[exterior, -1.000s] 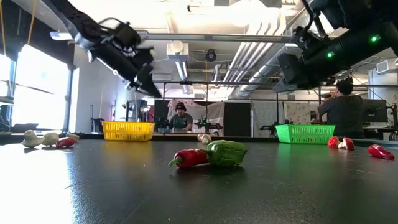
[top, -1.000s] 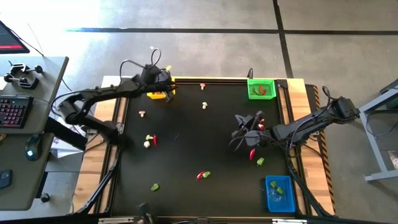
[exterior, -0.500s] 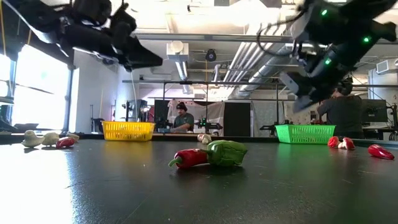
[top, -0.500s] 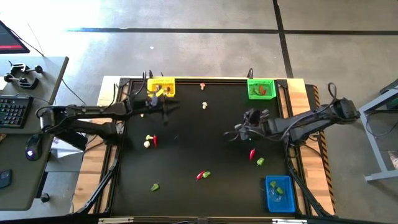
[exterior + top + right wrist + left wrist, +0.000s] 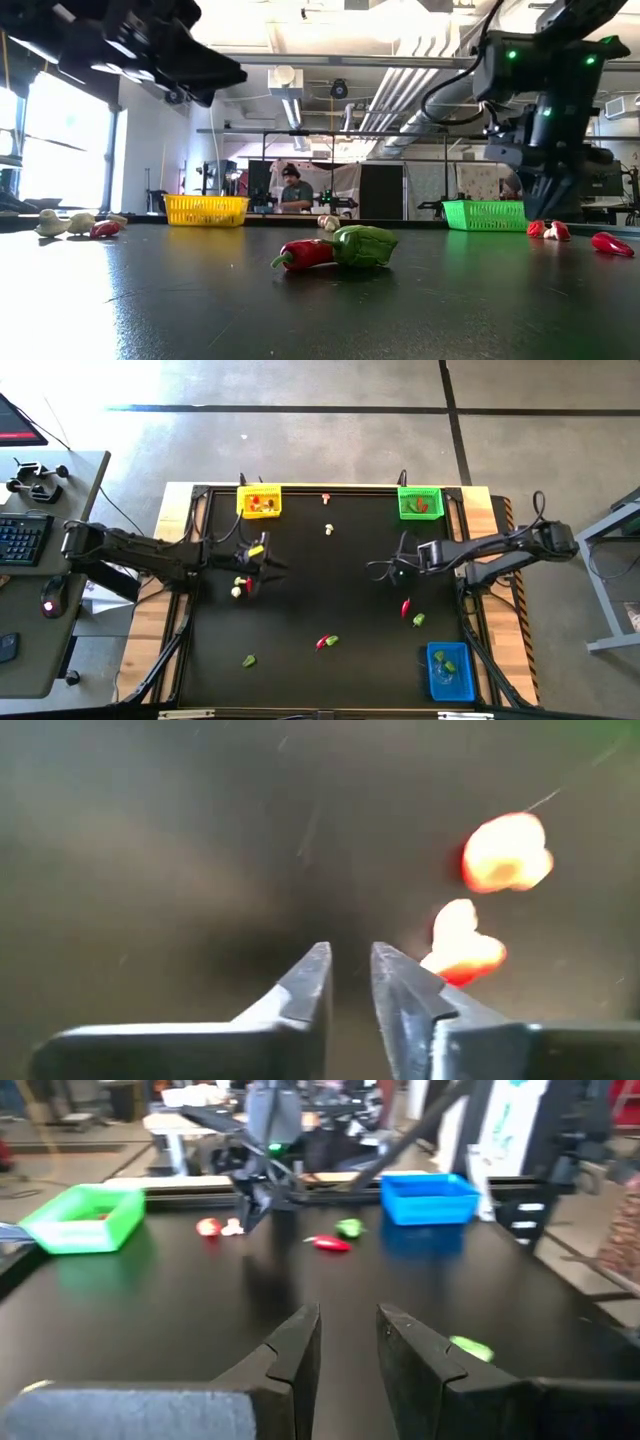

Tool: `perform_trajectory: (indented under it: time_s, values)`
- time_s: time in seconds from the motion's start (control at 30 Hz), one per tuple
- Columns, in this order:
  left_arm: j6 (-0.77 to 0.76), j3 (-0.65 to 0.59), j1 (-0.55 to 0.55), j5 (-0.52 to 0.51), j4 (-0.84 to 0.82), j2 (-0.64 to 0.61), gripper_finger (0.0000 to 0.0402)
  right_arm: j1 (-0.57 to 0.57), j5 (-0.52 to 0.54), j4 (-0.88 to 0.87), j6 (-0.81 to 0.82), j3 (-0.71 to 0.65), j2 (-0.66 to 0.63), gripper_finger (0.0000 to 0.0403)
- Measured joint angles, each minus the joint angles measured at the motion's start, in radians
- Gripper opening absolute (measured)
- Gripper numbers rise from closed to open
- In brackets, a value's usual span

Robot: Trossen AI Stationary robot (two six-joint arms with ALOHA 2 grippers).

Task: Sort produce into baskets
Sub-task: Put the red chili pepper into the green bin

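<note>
Toy produce lies scattered on the black table (image 5: 300, 600): a cream bulb and a red piece (image 5: 242, 586), a red chilli with a green chunk (image 5: 327, 642), and a red chilli (image 5: 405, 606). The yellow basket (image 5: 259, 501) and the green basket (image 5: 420, 502) stand at the far edge, the blue basket (image 5: 449, 670) at the near right. My left gripper (image 5: 272, 563) hangs open and about level, just beyond the cream bulb. My right gripper (image 5: 350, 975) points down, slightly open, beside a red piece (image 5: 505, 850) and a cream-and-red piece (image 5: 462, 945).
More pieces lie near the far edge (image 5: 326, 498) and below it (image 5: 329, 529). A green chunk (image 5: 248, 660) sits near the front left, another (image 5: 418, 620) by the red chilli. Beyond the table, people show in the low view (image 5: 290, 190).
My left gripper has swung from over the yellow basket toward the table's near edge and now hangs beside the cream bulb and red piece. My right gripper has tipped from nearly level to pointing down over the red and cream pieces, shifting a little toward the right edge.
</note>
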Motion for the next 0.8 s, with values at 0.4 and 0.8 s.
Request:
perform_trajectory:
  time_s: [0.4, 0.8]
  values:
    - [-0.024, 0.0, -0.096, -0.011, 0.009, 0.0, 0.0085, 0.285, -0.28, 0.009, 0.224, 0.0, 0.0, 0.0169]
    - [0.021, 0.001, -0.096, -0.012, 0.062, 0.0, 0.0085, 0.436, -0.216, 0.135, 0.352, 0.0, 0.0, 0.0174]
